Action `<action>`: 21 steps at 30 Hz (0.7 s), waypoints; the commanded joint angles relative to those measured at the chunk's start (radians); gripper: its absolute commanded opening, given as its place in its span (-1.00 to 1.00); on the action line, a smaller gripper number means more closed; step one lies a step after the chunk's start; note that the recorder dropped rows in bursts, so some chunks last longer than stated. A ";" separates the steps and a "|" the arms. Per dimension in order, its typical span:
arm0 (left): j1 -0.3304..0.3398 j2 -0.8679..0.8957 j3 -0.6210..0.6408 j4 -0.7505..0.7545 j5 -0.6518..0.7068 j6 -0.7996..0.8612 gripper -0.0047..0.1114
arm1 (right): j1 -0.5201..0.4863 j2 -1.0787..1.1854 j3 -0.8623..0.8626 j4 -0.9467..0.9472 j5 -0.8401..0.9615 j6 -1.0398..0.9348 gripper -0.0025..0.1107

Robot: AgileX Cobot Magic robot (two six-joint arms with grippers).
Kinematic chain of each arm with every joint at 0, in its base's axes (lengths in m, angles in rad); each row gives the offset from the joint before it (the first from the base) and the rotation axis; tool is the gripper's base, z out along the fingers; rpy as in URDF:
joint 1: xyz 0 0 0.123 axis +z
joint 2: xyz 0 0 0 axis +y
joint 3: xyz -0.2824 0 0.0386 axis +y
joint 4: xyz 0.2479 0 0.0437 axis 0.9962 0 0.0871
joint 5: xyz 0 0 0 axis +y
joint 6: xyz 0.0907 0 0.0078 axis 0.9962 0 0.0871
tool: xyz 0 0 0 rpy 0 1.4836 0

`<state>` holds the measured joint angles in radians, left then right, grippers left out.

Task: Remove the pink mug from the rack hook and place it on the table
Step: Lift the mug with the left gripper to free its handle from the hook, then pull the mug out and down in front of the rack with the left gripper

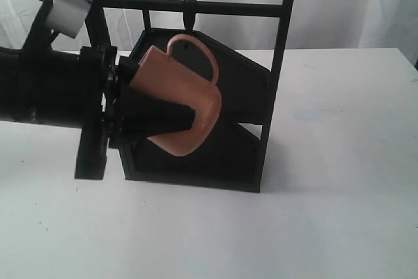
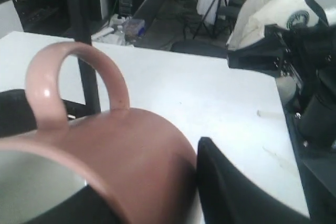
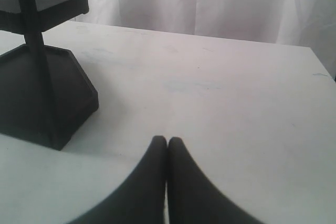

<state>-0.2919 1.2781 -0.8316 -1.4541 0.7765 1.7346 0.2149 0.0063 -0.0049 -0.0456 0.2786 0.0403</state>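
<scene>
Pink mug [image 1: 186,89] hangs tilted in front of the black rack [image 1: 277,63], clear of the table [image 1: 326,220]. Its mouth faces 9 o'clock and its base points toward 4 o'clock. Its handle [image 1: 210,57] loops up toward 12 o'clock, with the top just beneath the rack hook [image 1: 190,19] on the crossbar [image 1: 235,8]. Whether loop and hook touch cannot be told.

Only the exterior view shows hook and mug together. The left wrist view alone looks into the mug [image 2: 142,150] and shows a cream-white inside. The right wrist view shows no mug, only the rack's shelves [image 3: 31,93] and bare table [image 3: 220,93].

The left gripper [image 1: 186,110] reaches in from 9 o'clock and is clamped on the mug's wall. One finger [image 2: 231,192] lies along the outside and a dark shape sits inside the mouth. The right gripper [image 3: 167,148] has its two fingers pressed together, holding nothing, low over the table.

The mug is matte salmon pink and cylindrical. Its handle [image 2: 52,82] is the same pink and carries a small highlight.
</scene>
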 commanded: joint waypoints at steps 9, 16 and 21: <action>-0.084 -0.089 -0.007 0.659 0.085 -0.412 -0.92 | -0.006 -0.006 0.005 -0.003 -0.003 0.002 -0.96; -0.371 -0.002 -0.007 1.125 -0.118 -0.881 -0.92 | -0.006 -0.006 0.005 -0.003 -0.003 0.002 -0.96; -0.429 0.113 -0.037 1.131 -0.163 -0.939 -0.92 | -0.006 -0.006 0.005 -0.003 -0.003 0.002 -0.96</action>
<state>-0.6908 1.3387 -0.8398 -0.3226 0.6302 0.8512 0.2149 0.0063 -0.0049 -0.0456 0.2786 0.0403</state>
